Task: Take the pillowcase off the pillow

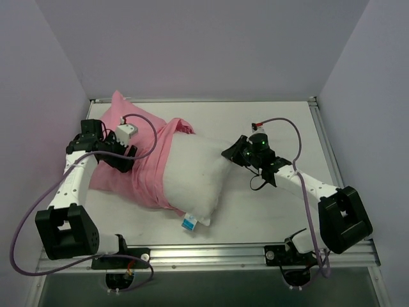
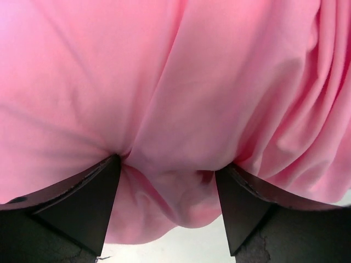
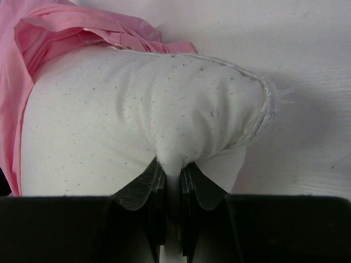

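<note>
left end effector (image 2: 170, 164) wide open, pressed into bunched pink pillowcase (image 1: 144, 176) covering 9 o'clock half of pillow (image 1: 195, 179). Pillow plump, white, speckled, mid-worktop (image 1: 255, 217), blue tag (image 1: 188, 223) at 6 o'clock corner. right end effector (image 3: 174, 164) pinches its 3 o'clock edge tight.

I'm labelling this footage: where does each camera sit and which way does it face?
Top external: above, behind the robot, looking down at the table; left arm, right arm show.
Left wrist: on the left arm, facing along open left jaws into the pillowcase.
Right wrist: on the right arm, looking along right jaws pinching the pillow.
Shared: top and right wrist both show pillow and pillowcase.
</note>
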`<state>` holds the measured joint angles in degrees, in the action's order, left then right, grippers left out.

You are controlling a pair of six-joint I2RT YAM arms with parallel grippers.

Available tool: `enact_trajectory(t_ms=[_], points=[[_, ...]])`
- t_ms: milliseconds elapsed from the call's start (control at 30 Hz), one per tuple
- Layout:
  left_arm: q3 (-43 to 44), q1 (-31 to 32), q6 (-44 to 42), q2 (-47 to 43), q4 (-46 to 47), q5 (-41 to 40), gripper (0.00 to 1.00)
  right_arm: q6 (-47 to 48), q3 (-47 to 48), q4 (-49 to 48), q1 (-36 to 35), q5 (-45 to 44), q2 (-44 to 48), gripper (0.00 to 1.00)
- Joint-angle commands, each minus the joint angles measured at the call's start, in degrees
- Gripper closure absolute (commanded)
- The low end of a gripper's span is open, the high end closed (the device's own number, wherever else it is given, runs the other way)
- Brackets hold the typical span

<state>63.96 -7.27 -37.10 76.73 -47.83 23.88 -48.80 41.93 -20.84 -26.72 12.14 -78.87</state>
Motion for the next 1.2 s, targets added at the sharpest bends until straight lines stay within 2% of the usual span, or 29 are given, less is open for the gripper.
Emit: enact_trajectory(t_ms=[0,133,200,233,267,367,400,433,500,567,600,633,667,700,767,900,967,1000,1033,1167], points=[[7.11,2.77,4.58,7.97,16.35,-8.57,0.21,4.49,7.09,2.29,2.9,-3.0,-3.65,1.0],[14.33,3.4,7.39,14.06,16.99,-10.0,0.21,5.29,13.61,3.44,2.81,-1.86,-8.31,1.0],[15.4,3.23,8.18,13.28,16.63,-7.03,0.15,4.5,14.23,2.92,2.64,-1.51,-9.28,1.0],[15.23,3.05,9.06,12.14,16.11,-5.09,0.08,3.02,13.88,2.39,2.64,-1.33,-9.02,1.0],[15.05,2.96,9.59,10.82,15.24,-2.72,0.06,2.05,13.18,1.69,2.55,-1.24,-8.76,1.0],[13.57,2.61,7.41,3.01,6.55,13.07,0.03,-0.76,10.37,-1.04,1.76,-2.12,-7.36,1.0],[12.6,2.61,4.78,-1.8,-0.44,17.91,0.03,-1.12,9.75,-1.57,1.5,-2.82,-7.18,1.0],[11.46,2.78,-2.99,-4.28,-4.86,26.74,0.03,-1.56,8.88,-1.75,1.06,-3.87,-6.83,1.0],[5.14,3.48,-10.58,-10.94,-13.12,33.49,0.05,-2.35,8.17,-2.27,0.79,-4.41,-6.65,1.0],[-0.83,7.59,-9.76,-13.96,-10.81,30.64,0.06,-2.62,7.99,-2.27,0.62,-4.5,-6.91,1.0],[-5.99,10.32,-6.7,-14.76,-4.79,26.61,0.06,-2.62,7.99,-2.19,0.7,-4.5,-7.08,1.0],[-8.22,12.34,-1.8,-14.42,-1.68,21.35,0.05,-2.62,8.16,-2.1,0.53,-4.41,-7.35,1.0],[-10.07,16.89,-0.01,-13.98,1.14,9.73,0.04,-2.53,8.51,-1.92,0.44,-4.58,-7.35,1.0],[-12.18,18.94,1.32,-12.41,5.6,4.82,0.03,-2.45,8.69,-1.75,0.35,-4.76,-7.44,1.0],[-12.46,21.76,3.08,-10.82,8.09,-1.26,0.02,-2.36,9.04,-1.4,0.35,-5.2,-7.61,1.0],[-11.76,22.73,7.74,-9.14,15.38,1.87,0.02,-1.92,9.39,-0.69,0.35,-5.64,-8.05,1.0],[-13.42,22.74,10.9,-9.14,18.99,0.74,0.02,-1.83,9.48,-0.43,0.44,-5.72,-8.23,1.0],[-14.3,22.74,11.87,-8.71,22.83,-2.4,0.0,-1.83,9.48,-0.43,0.44,-5.81,-8.14,1.0],[-15.44,22.48,13.44,-8.27,24.61,-3.74,0.08,-1.66,9.48,-0.34,0.44,-5.9,-8.14,1.0],[-15.45,22.38,13.72,-5.37,26.04,-1.92,0.21,-0.95,10.36,0.53,0.44,-6.16,-8.32,1.0]])
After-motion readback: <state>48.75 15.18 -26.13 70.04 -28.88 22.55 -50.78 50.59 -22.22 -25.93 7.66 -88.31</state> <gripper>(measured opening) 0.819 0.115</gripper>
